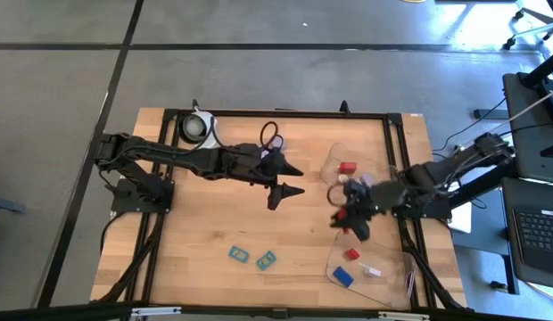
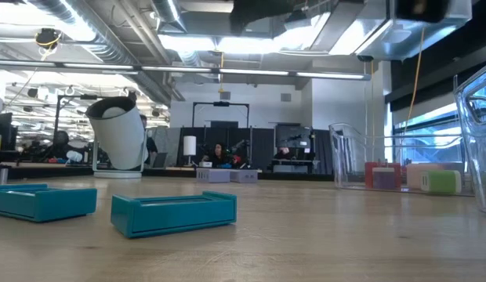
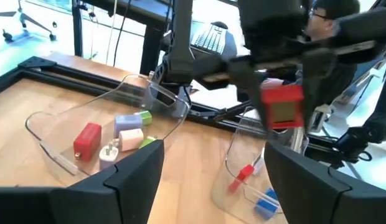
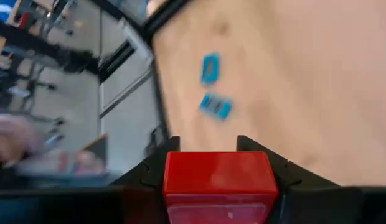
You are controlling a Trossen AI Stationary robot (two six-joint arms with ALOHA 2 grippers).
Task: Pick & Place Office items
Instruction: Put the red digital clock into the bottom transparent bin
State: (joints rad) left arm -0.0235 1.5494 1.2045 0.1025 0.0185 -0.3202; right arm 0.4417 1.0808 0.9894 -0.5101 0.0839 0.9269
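Right pincer (image 4: 218, 186) clamping red block (image 4: 218, 180), left pincer (image 1: 290, 179) open mid-table

Two flat teal plastic blocks (image 2: 174, 214) (image 2: 41, 201) lie near on the wooden counter (image 2: 306, 235). Far left stands a white round roll (image 2: 117, 133); far right, a clear plastic tray (image 2: 400, 160) holds red, lavender, white and green pieces (image 2: 411, 178).

Two clips (image 1: 252, 257) side by side near the table's (image 1: 214, 223) front edge, trays (image 1: 334, 160) apparently well to their right.
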